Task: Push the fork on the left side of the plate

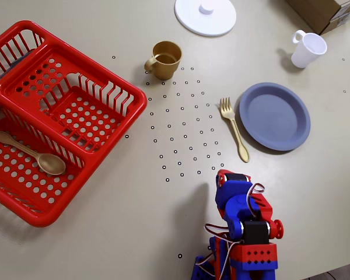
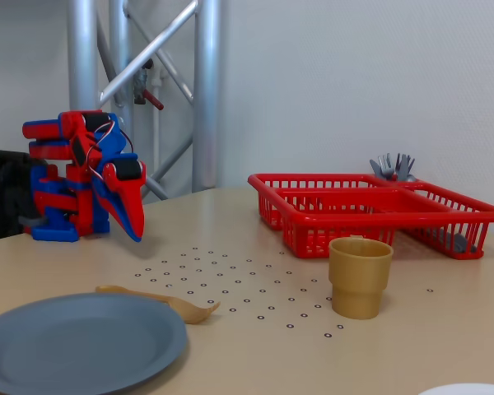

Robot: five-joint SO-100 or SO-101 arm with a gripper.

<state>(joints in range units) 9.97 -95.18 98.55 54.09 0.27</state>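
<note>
The small gold fork (image 1: 234,119) lies on the table just left of the round slate-blue plate (image 1: 274,115) in the overhead view, tines toward the far side, its handle beside the plate's rim. In the fixed view the fork (image 2: 160,300) lies just beyond the plate (image 2: 74,341). My gripper (image 1: 224,175) is on the folded red and blue arm at the near edge, below the fork and apart from it. In the fixed view the gripper (image 2: 134,234) points down at the table with its jaws together and holds nothing.
A red basket (image 1: 141,100) at the left holds a gold spoon (image 1: 32,154); grey cutlery (image 2: 393,166) sticks up from it. A gold cup (image 1: 165,58), a white lid (image 1: 205,14), a white mug (image 1: 308,49) and a cardboard box (image 1: 329,11) stand at the far side.
</note>
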